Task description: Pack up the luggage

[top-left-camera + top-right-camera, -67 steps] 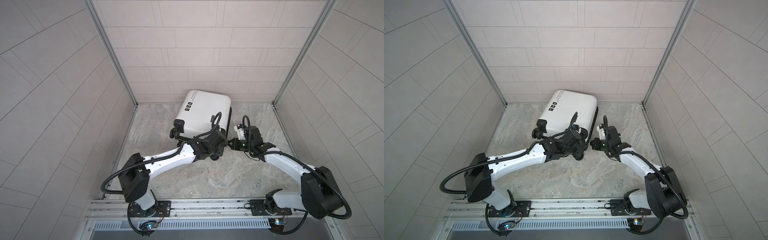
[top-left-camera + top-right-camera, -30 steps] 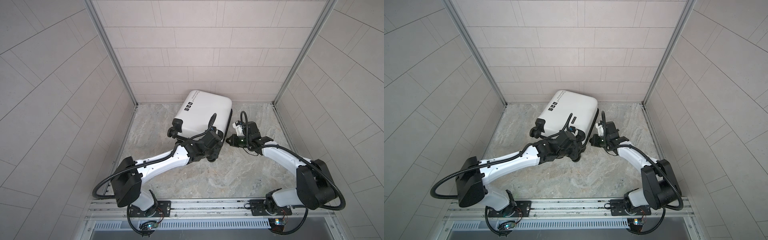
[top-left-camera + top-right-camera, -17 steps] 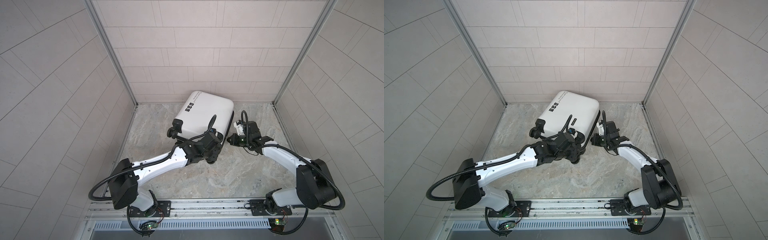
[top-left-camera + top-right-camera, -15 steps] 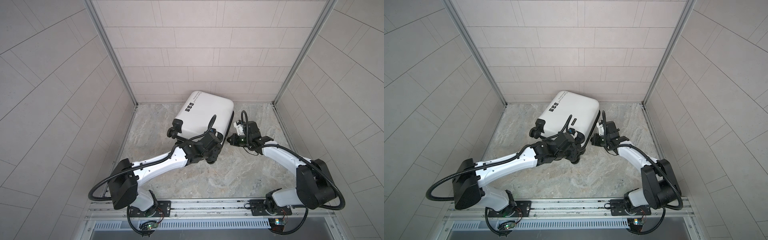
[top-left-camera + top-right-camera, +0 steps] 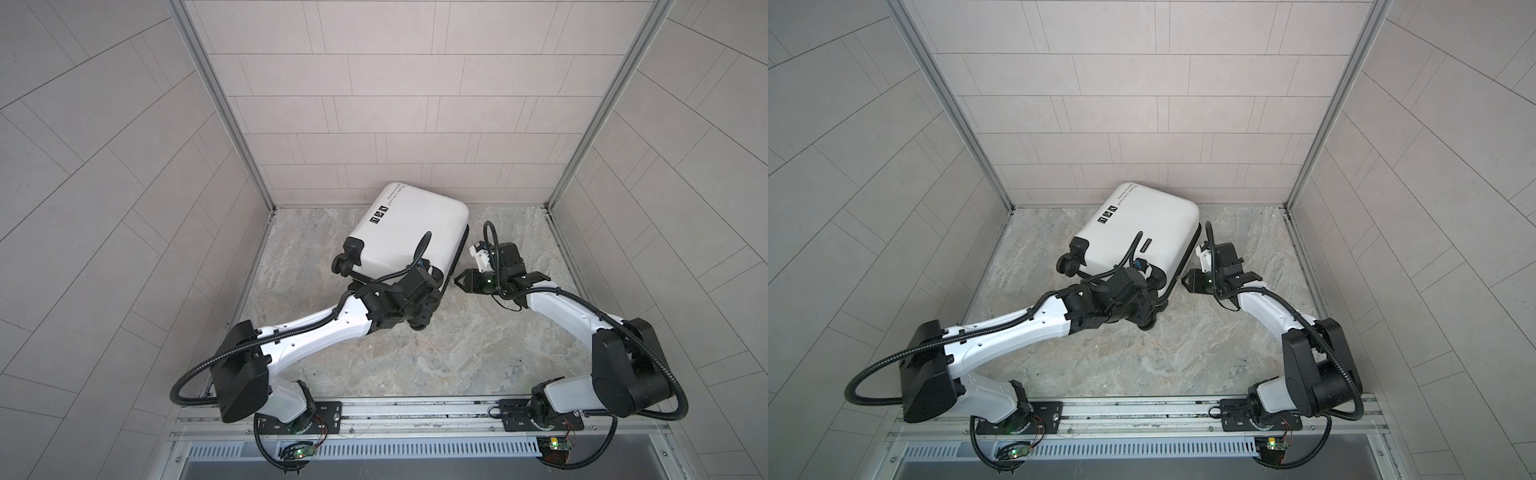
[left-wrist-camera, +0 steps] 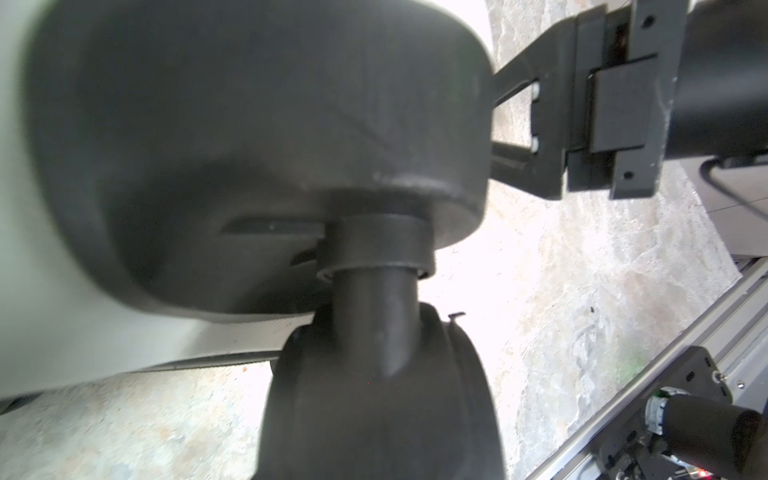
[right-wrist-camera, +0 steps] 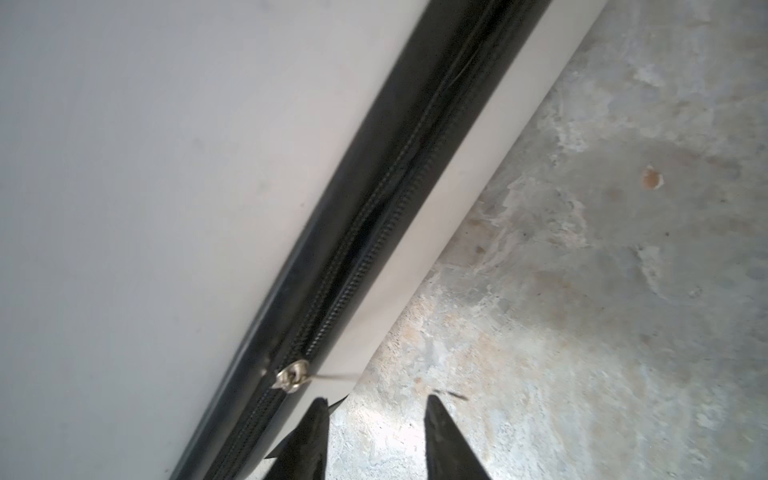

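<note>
Change since earlier: both arms reach about as far in as two seconds back. The left elbow has swung outward, and the right gripper (image 5: 463, 279) is still close to the side of the luggage (image 5: 409, 232).
Luggage: it lies shut and flat on the stone floor (image 5: 457, 365), skewed, with its far corner close to the back wall (image 5: 395, 124).
Left arm: the elbow is raised near the front rail (image 5: 415, 411). The white forearm stretches diagonally to the luggage's near corner, with the wrist low over it.
Left gripper: the left gripper (image 5: 1142, 307) sits at the corner wheel (image 6: 374, 407). Its wrist view is filled by that wheel and its black mount, and whether the jaws grip it cannot be told.
Right arm: the elbow is bent high at the right and the forearm runs inward. The tool is aimed at the luggage's right edge.
Right gripper state: the jaws are parted and hold nothing. One fingertip (image 7: 311, 432) is just beside the zipper pull (image 7: 293, 376), which sits on the closed black zipper (image 7: 374, 232).
</note>
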